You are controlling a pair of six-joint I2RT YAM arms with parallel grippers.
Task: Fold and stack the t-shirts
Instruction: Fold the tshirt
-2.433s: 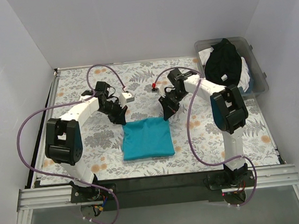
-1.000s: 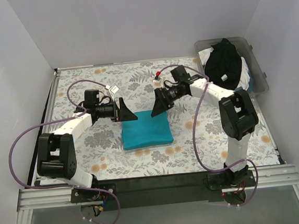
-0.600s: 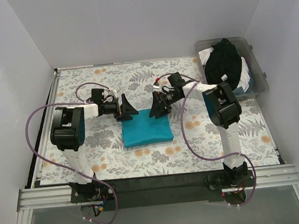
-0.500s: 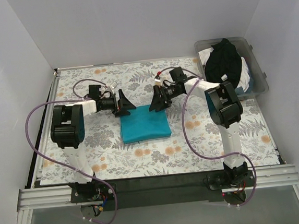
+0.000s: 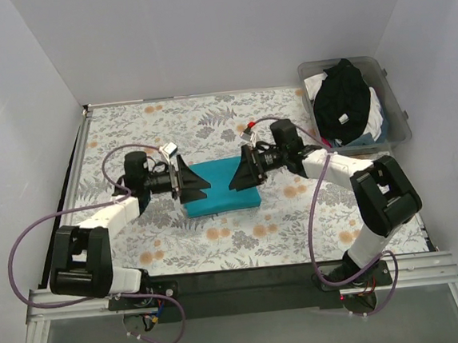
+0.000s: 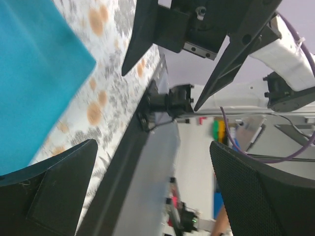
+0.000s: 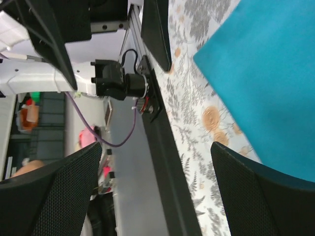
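Plain white walls [image 5: 201,37] close in the work area on three sides, under soft, even light with no hard shadows. A floral tablecloth [image 5: 220,248] covers the surface, and an aluminium rail [image 5: 247,292] runs along its near edge. Past that edge, the left wrist view shows blurred, colourful clutter [image 6: 219,132] — possibly shelving.

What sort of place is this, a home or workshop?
Likely a robotics lab test cell: plain white walls box in a table, two robot arms are bolted to a metal rail, and a plastic bin holds t-shirts.
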